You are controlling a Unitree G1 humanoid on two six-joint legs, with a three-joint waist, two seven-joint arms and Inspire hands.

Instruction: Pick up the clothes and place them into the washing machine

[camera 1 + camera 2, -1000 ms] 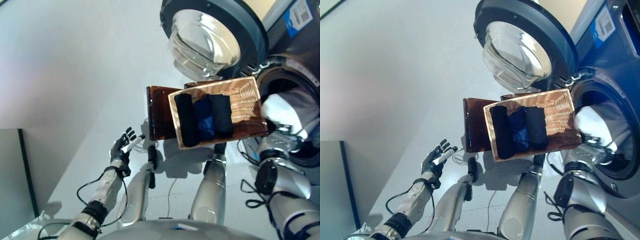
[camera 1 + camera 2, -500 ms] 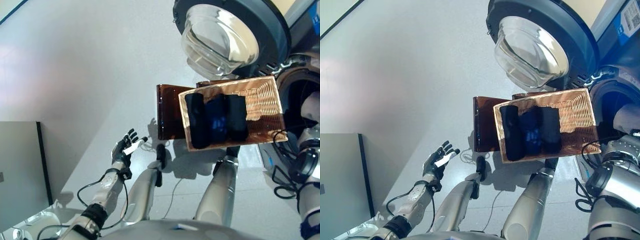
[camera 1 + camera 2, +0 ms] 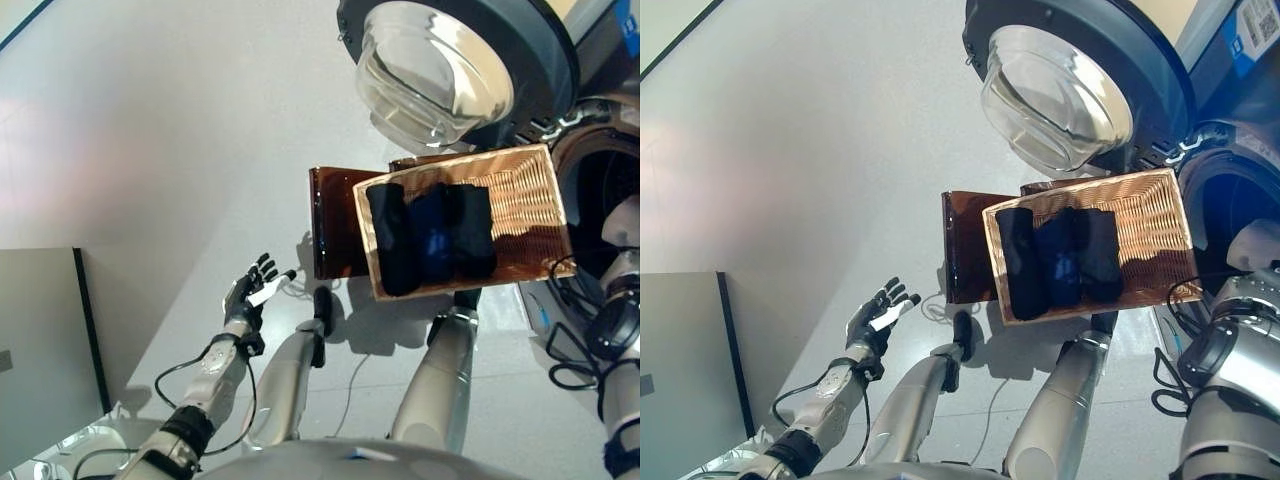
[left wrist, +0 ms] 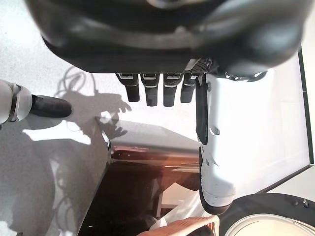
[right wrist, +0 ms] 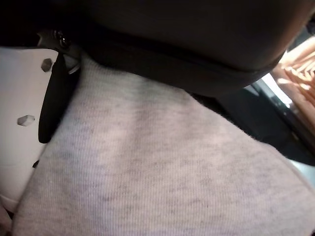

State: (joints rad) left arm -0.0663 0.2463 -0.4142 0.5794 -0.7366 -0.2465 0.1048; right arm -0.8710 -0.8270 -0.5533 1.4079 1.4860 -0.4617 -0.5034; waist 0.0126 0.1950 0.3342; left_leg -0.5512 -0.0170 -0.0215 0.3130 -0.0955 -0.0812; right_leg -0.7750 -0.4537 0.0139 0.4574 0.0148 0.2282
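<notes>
Since a second ago my right arm has gone further toward the washing machine point(image 3: 1230, 190), so the pale grey garment point(image 3: 1258, 243) now only peeks in at the right edge by the drum opening. My right wrist view is the only one showing it close: grey knit cloth point(image 5: 147, 172) fills it, and I can't tell how my right robot hand's fingers sit on it. My left robot hand point(image 3: 247, 297) hangs open and empty over the floor. Three dark rolled clothes point(image 3: 1060, 258) lie side by side in the wicker basket point(image 3: 1155, 225), long axes running near-to-far.
</notes>
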